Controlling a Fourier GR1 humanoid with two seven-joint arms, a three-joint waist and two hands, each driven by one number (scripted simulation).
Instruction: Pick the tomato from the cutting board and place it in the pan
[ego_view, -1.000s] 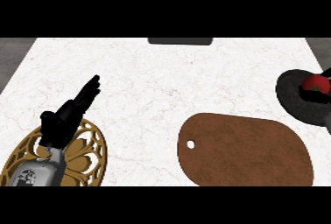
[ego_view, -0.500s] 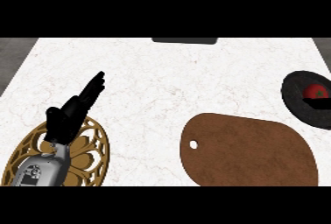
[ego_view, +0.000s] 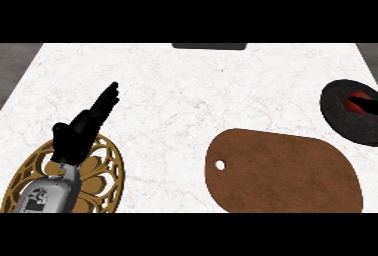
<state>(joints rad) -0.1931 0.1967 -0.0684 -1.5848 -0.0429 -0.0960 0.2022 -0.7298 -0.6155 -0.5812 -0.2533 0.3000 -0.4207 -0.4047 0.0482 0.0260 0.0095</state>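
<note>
Worktop (ego_view: 207, 85) of white marble fills the frame. Brown cutting board (ego_view: 288, 172) lies at the lower right with nothing on it, a small hole near its left end, its lower edge cut off. Gold openwork stand (ego_view: 103, 175) sits at the lower left, partly hidden by the grey forearm and cut off by the frame. Black pan (ego_view: 336, 107) rests at the right edge, only partly in view, just above the board. Left hand (ego_view: 77, 137) hovers over the stand's upper rim, its fingers (ego_view: 103, 102) straight, together and pointing to the upper right, holding nothing. Red tomato (ego_view: 357, 95) lies inside the pan, far across the frame from those fingers. Right hand (ego_view: 368, 104) shows only as a dark sliver crossing the tomato at the right edge; its state cannot be told. Dark flat object (ego_view: 209, 46) is cut off at top centre.
</note>
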